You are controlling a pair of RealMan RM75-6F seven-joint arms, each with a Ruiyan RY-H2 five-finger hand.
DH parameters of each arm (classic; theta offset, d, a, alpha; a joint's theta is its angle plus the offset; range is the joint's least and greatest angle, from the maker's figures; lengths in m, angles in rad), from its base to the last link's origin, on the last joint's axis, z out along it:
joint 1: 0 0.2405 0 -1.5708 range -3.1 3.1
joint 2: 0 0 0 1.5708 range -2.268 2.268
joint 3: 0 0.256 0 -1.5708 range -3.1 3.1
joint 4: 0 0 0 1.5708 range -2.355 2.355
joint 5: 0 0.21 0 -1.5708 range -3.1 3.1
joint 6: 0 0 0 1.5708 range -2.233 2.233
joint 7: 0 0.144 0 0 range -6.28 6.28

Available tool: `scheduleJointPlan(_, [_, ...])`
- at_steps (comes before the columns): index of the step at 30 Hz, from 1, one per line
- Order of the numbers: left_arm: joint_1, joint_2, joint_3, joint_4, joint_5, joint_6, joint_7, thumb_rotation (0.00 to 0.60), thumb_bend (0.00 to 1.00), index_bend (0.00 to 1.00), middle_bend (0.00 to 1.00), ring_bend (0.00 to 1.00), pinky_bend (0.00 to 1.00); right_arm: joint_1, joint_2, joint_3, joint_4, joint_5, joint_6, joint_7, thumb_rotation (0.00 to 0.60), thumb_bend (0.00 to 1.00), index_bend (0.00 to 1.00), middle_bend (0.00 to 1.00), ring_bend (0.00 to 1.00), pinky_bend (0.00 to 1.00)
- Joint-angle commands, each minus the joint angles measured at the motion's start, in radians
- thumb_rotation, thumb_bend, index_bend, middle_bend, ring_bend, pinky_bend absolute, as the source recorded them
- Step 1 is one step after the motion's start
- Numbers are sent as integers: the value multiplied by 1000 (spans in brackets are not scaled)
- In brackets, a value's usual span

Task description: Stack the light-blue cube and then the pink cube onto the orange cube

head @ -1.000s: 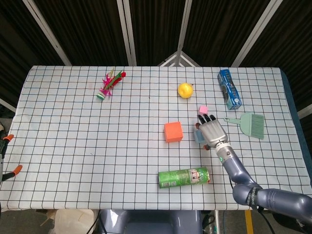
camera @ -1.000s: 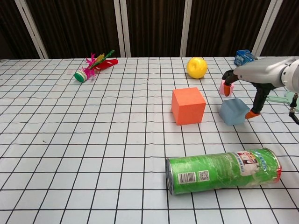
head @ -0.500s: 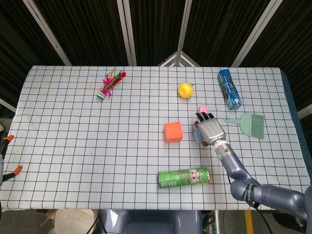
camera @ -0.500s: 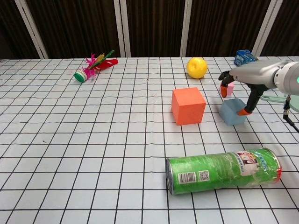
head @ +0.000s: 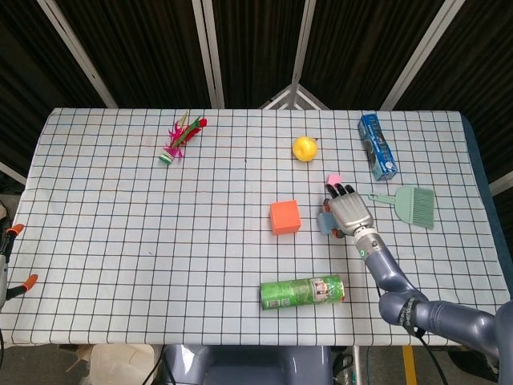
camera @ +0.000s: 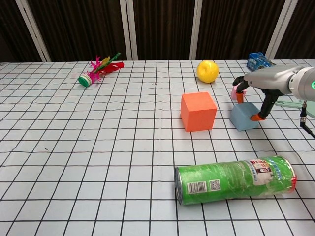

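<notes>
Light-blue cube [camera: 243,117], tilted up on its edge, is gripped by the right hand [camera: 256,96], apart from the orange cube [camera: 198,111].

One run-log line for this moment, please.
right hand: gripping light-blue cube, tilted | orange cube: bare | pink cube: on table | left hand: open, partly in view

I'm working in what looks like a lab test cell: a bench [head: 120,241] under a white grid-checked cloth, dark curtain panels [camera: 157,27] with pale metal struts [head: 207,48] behind it, and my left hand's orange-tipped fingers [head: 16,230] at its left edge.
</notes>
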Motion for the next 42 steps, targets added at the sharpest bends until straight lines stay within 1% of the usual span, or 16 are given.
scheduleJointPlan(1, [1,-1,2,-1,5,4,3,600,200,133,14,0,18,-2,1,-1,-2,-5,0,8,600,405,543,78,93,128])
scheduleJointPlan(4, [1,-1,5,-1,9,2,2,600,200,133,14,0,18,-3,8,-3,-11,-13,3,13,600,419,546,78,96,128])
scheduleJointPlan(7, [-1,0,3,0,7,-2,0,600,201,133,14,0,18,-3,35,-2,-48,-16,24,-1,600,423,546,78,96,128])
scheduleJointPlan(9, [-3,1,1,1,0,-8,-1,600,201,133,15,0,18,1,71,6,-100,-3,51,-29,600,426,546,78,96,128])
scheduleJointPlan(12, [-6,2,1,3,-2,-14,0,600,200,133,15,0,18,21,129,13,-197,46,89,-104,600,437,551,78,96,128])
scheduleJointPlan(16, [-5,8,3,6,6,-15,-16,600,200,134,15,0,18,77,195,40,-328,177,146,-227,600,474,565,78,97,128])
scheduleJointPlan(20, [-3,15,4,9,8,-15,-33,600,201,134,15,0,18,136,224,69,-406,277,199,-315,600,512,576,78,99,128])
scheduleJointPlan(23, [-3,18,0,14,8,-12,-46,600,201,134,13,0,18,186,236,91,-465,381,226,-371,600,547,579,78,101,128])
scheduleJointPlan(27, [-2,14,-5,26,17,1,-58,600,200,134,8,0,18,251,227,116,-508,499,242,-415,600,568,586,78,111,128])
scheduleJointPlan(33, [-1,15,-1,40,37,8,-75,600,200,138,10,0,18,335,160,131,-495,625,278,-468,600,582,592,78,114,128])
scheduleJointPlan(37, [-4,12,-4,44,29,1,-74,600,201,138,10,0,18,377,113,140,-485,673,306,-485,600,581,598,78,116,128])
scheduleJointPlan(42, [-11,9,-1,40,23,-17,-60,600,200,138,11,0,18,422,56,152,-456,699,334,-503,600,582,608,78,123,128])
